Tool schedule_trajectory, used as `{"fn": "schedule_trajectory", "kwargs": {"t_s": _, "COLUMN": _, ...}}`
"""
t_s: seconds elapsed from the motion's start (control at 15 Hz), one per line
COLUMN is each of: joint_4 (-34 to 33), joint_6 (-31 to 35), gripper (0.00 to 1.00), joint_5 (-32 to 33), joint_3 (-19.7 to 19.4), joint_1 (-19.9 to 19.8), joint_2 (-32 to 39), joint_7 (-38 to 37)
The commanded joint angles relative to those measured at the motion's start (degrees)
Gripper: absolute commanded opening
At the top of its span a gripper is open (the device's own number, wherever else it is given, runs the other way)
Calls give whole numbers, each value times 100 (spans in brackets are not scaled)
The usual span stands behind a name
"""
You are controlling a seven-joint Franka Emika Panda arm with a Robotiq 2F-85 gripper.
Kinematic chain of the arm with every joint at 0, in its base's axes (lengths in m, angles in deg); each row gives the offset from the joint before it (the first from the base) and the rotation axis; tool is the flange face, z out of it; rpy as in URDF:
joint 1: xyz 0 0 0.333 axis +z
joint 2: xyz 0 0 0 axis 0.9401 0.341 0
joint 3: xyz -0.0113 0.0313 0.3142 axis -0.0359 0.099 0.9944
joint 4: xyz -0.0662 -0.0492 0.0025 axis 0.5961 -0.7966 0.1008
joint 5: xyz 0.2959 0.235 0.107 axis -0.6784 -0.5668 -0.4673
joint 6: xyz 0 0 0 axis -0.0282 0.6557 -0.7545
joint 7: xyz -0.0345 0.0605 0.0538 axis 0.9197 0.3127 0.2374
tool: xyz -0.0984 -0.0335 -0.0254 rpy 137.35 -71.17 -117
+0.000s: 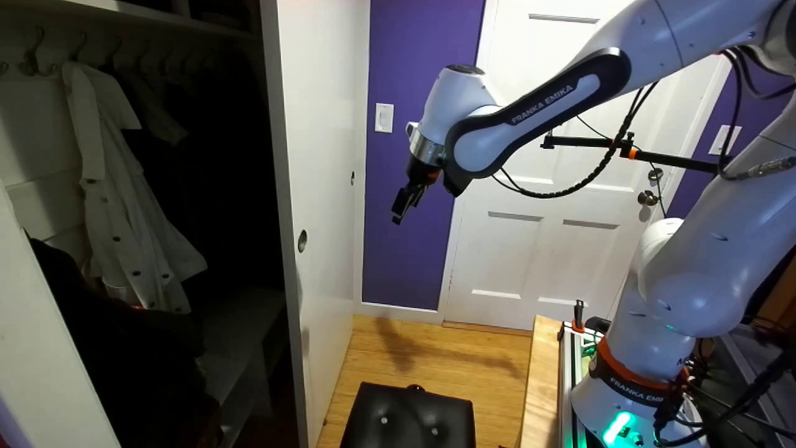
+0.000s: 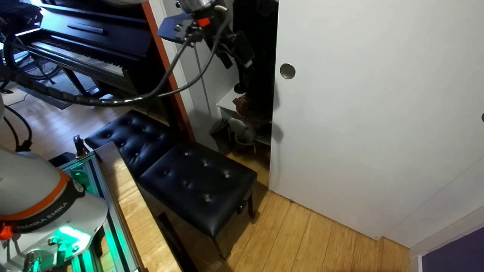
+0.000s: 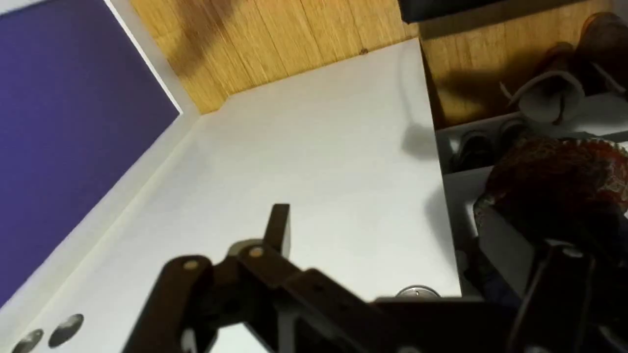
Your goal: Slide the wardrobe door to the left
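The robot's empty hand (image 3: 391,230) has its fingers (image 3: 276,224) spread wide and hangs apart from the flat white wardrobe door (image 2: 359,124) in both exterior views. A round recessed pull (image 2: 287,71) sits near the door's edge, beside the wardrobe's dark opening (image 1: 239,168), where a white buttoned coat (image 1: 130,205) hangs.

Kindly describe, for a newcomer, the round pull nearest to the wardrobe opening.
Begin at the purple wall; follow the flat white wardrobe door to its edge at the dark opening. The round recessed pull sits near that edge, whereas another pull lies close to the wall.
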Motion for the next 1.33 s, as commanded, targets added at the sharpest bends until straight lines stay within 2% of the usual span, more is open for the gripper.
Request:
{"fn": "schedule_trajectory", "kwargs": {"t_s": 0.0, "joint_4": -562, "joint_6": 555, "gripper": 70, "joint_5": -337, "joint_3": -248, "joint_1": 293, "joint_2": 946, "joint_7": 669}}
{"fn": "schedule_trajectory", "kwargs": {"t_s": 0.27, "joint_4": -1106, "joint_6": 772, "gripper": 38, "joint_5": -1048, "joint_3": -285, "joint_1": 560, "joint_2": 1741, "joint_7": 1496}}
{"fn": "schedule_trajectory", "kwargs": {"t_s": 0.6, "joint_4": -1839, "joint_6": 968, "gripper": 1, "joint_5": -1756, "joint_3": -109, "joint_1": 475, "joint_2": 2631, "joint_7": 2494}}
{"fn": "schedule_trajectory", "kwargs": {"t_s": 0.87, "joint_4": -2316, "joint_6": 877, "gripper": 0, "joint_5": -2441, "joint_3": 193, "joint_1": 202, "joint_2": 3096, "joint_7": 3220}}
{"fn": "schedule_trajectory", "kwargs": {"t_s": 0.93, "joint_4": -2036, "joint_6": 891, "gripper": 1, "joint_5": -2055, "joint_3": 111, "joint_1": 291, "joint_2": 2810, "joint_7": 2800}}
{"fn": "schedule_trajectory", "kwargs": {"t_s": 1.27, "joint_4": -2281, "joint_6": 892, "gripper": 1, "joint_5": -2200, "joint_3": 230, "joint_1": 176, "joint_2": 3063, "joint_7": 2973}}
